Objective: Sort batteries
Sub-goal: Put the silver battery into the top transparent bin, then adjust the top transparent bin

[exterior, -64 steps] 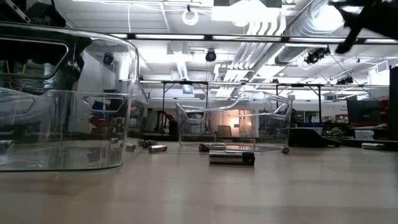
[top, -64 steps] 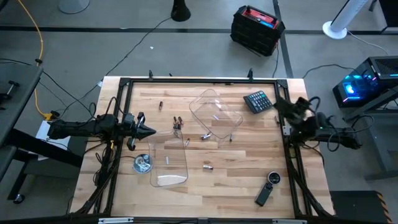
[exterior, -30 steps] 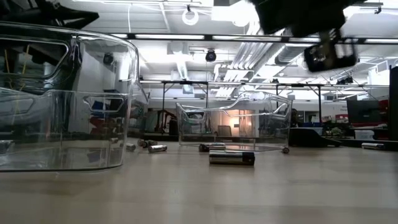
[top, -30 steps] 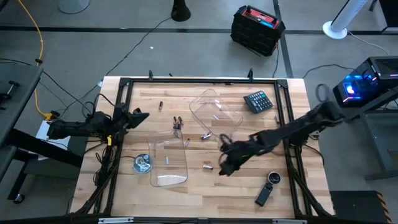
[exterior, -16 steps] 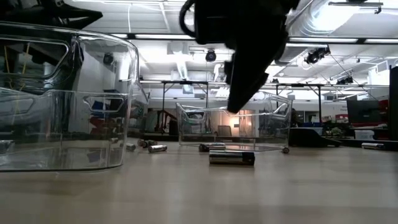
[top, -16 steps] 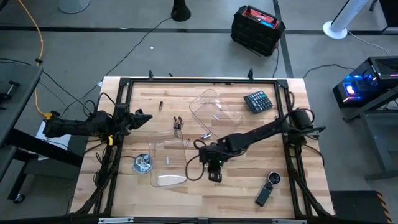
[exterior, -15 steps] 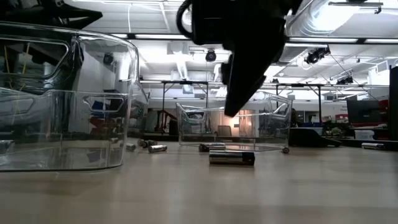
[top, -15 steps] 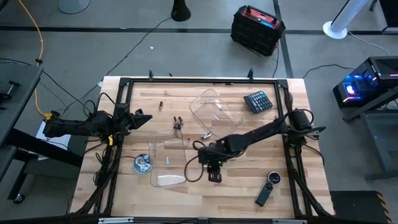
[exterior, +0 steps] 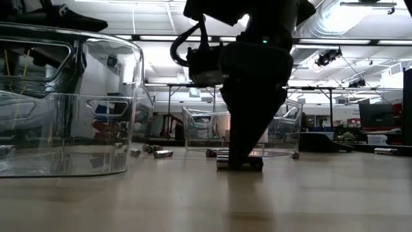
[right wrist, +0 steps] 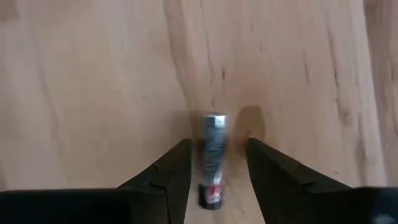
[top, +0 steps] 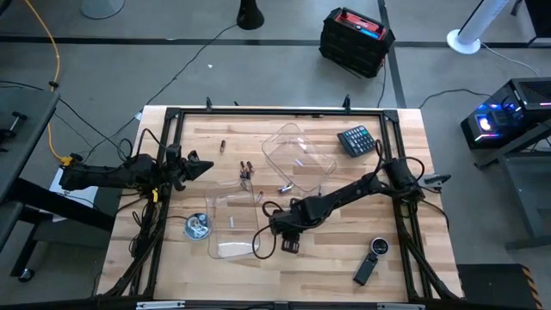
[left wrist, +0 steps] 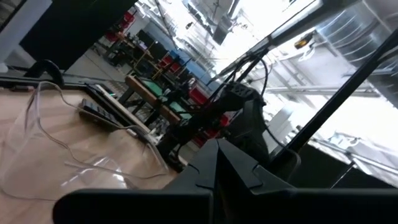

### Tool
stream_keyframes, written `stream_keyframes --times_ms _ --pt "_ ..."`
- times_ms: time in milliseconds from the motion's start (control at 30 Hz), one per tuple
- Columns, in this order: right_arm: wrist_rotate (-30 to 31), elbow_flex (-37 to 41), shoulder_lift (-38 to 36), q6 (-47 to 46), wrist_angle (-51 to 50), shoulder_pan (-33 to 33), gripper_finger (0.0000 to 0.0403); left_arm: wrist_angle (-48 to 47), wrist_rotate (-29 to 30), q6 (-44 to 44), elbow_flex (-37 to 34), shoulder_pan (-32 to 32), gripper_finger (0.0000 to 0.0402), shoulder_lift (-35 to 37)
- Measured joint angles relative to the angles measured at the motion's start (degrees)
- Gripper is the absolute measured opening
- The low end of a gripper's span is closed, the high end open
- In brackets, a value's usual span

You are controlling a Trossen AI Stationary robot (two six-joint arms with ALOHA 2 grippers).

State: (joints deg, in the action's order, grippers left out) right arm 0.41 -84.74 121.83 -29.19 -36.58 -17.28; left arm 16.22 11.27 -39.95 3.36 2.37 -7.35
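Right end effector (right wrist: pixel 214 171) low over table, fingers parted astride a battery (right wrist: pixel 211 158).

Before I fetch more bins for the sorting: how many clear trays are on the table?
2. One clear tray sits toward the table's far side, near the middle; the other sits nearer the front, left of the right claw. None seems hidden.

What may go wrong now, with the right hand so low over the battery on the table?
The right hand is open around a silvery battery lying on the bare wooden table. Being round, it may roll or slip out as the fingers close. A finger may also scrape the wood.
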Motion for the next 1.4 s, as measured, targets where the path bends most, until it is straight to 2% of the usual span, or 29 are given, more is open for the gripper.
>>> stream_keyframes --times_ms 133,200,267,333,467,567,700,800,900,1133,1300,1400 --pt "-2.52 -0.16 1.66 -4.65 -1.07 -0.01 0.0135 0.12 -0.12 1.51 0.00 0.00 0.0000 0.02" --pt "-1.56 -0.27 1.71 -7.75 -2.12 -0.17 0.0102 0.98 -0.10 1.63 0.00 0.00 0.0000 0.02" --pt "-1.36 -1.01 0.76 -10.54 -3.69 0.14 0.0047 2.19 0.54 0.77 0.00 0.00 0.0000 0.02" --pt "-1.32 -2.12 -0.44 -10.74 -4.93 0.46 0.0021 3.67 1.86 -0.85 0.00 0.02 0.0000 0.02" --pt "3.43 -8.60 -4.13 -7.97 -10.03 1.81 0.0032 8.01 3.03 0.43 0.00 -0.11 0.0000 -0.19" --pt "11.04 -15.54 -7.49 -2.65 -17.48 3.74 0.0020 8.45 3.23 4.30 1.15 -0.11 0.0000 -0.71" --pt "18.99 -20.98 -9.84 2.66 -25.68 6.40 0.0018 3.86 5.85 9.83 5.78 -0.11 0.0000 -4.15" --pt "21.46 -21.29 -13.18 3.94 -30.03 9.90 0.0024 -0.50 7.41 13.52 10.60 -0.12 0.0000 -9.05" --pt "21.55 -17.41 -15.14 4.19 -30.40 13.65 0.0049 -4.03 7.29 15.78 15.85 -0.32 0.0000 -15.54" --pt "13.56 -6.04 -19.48 3.74 -23.72 19.92 0.0093 -9.96 4.02 19.29 26.81 -0.59 0.0000 -32.44" --pt "11.00 -0.82 -22.49 3.74 -22.41 21.06 0.0107 -12.63 1.80 19.66 31.62 -0.59 0.0000 -40.88" --pt "10.09 1.17 -25.87 1.70 -25.49 20.09 0.0108 -14.27 0.20 20.19 33.48 -0.59 0.0000 -43.42"
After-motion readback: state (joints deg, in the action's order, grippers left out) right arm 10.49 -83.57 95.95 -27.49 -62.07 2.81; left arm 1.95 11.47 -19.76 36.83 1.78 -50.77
